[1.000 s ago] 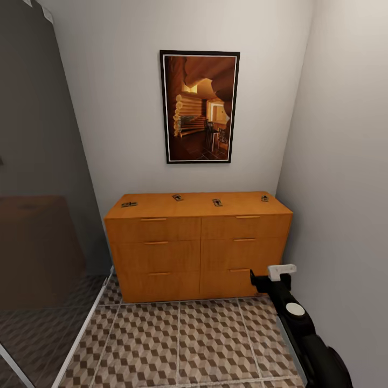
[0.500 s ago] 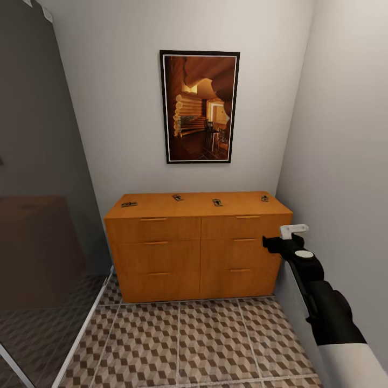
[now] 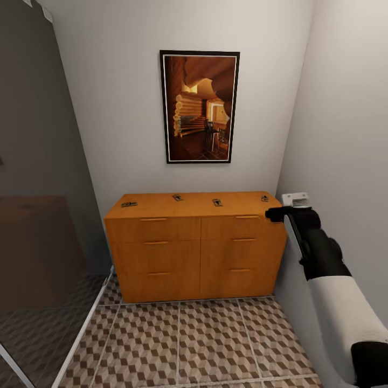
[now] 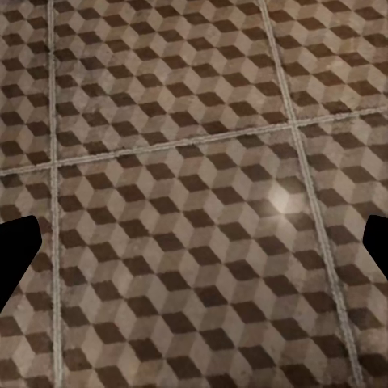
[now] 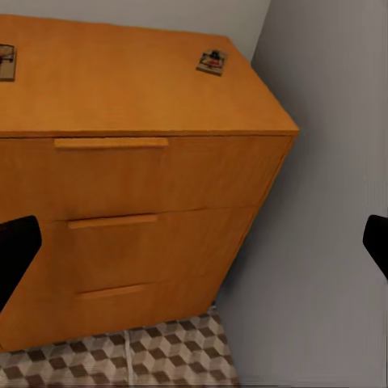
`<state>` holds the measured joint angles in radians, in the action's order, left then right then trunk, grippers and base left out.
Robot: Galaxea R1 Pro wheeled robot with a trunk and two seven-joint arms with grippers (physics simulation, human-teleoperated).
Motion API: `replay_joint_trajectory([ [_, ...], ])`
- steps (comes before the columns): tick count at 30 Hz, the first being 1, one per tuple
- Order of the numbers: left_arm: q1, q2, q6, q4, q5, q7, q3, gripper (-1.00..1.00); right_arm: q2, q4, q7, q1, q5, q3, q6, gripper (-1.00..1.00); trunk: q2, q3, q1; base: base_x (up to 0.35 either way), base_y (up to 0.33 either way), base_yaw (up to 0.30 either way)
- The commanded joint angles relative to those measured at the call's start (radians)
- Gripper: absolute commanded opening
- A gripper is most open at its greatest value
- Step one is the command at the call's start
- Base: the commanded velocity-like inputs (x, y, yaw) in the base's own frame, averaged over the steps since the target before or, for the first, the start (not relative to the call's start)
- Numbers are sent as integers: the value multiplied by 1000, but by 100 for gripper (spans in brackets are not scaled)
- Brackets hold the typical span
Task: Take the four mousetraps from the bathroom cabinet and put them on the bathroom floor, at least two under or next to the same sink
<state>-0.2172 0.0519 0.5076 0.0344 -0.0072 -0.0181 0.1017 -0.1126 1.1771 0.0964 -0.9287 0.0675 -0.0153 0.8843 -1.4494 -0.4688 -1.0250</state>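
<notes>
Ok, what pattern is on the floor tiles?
Brown, beige and white cubes with pale grout on the bathroom floor, clearest in the left wrist view.

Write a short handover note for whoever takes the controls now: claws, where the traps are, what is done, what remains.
Right claw: open, empty, raised by the cabinet's right top corner, near the rightmost trap.
Left claw: open, empty, over the floor.
Traps: all four on the cabinet top, the others at.
Done: none moved.
Left: put all four on the floor, two by the sink.
</notes>
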Motion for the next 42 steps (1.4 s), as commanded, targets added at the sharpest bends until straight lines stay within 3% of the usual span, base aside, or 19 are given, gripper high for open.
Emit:
replay_joint_trajectory([
  [1,-1,0,3,-1,-1,-2,6,100,-1,-37,-2,-31,6,-1,8,100,-1,-1,0,0,0,0],
  [2,-1,0,3,-1,-1,-2,6,100,-3,-114,-3,-91,6,-1,12,100,-1,-1,0,0,0,0],
  [6,-1,0,3,-1,-1,-2,6,100,-12,-272,-5,-215,5,0,14,100,-1,-1,0,0,0,0],
  [7,-1,0,3,-3,-1,-2,6,100,-16,-349,-6,-272,5,1,13,100,-1,-1,0,0,0,0],
  [13,-1,0,3,-10,-2,-2,6,100,-22,-527,-7,-409,3,1,11,100,-1,-1,0,0,0,0],
  [22,-1,-1,3,-13,-2,-2,6,100,-23,-580,-7,-457,3,1,11,100,-1,-1,0,0,0,0],
  [33,-1,-4,1,-16,-2,-2,6,100,-19,-636,-8,-464,2,1,10,100,-1,-1,0,11,0,0],
  [42,-1,-6,0,-17,-2,-2,6,100,-17,-655,-9,-464,2,-1,8,100,-1,-1,0,215,0,0],
])
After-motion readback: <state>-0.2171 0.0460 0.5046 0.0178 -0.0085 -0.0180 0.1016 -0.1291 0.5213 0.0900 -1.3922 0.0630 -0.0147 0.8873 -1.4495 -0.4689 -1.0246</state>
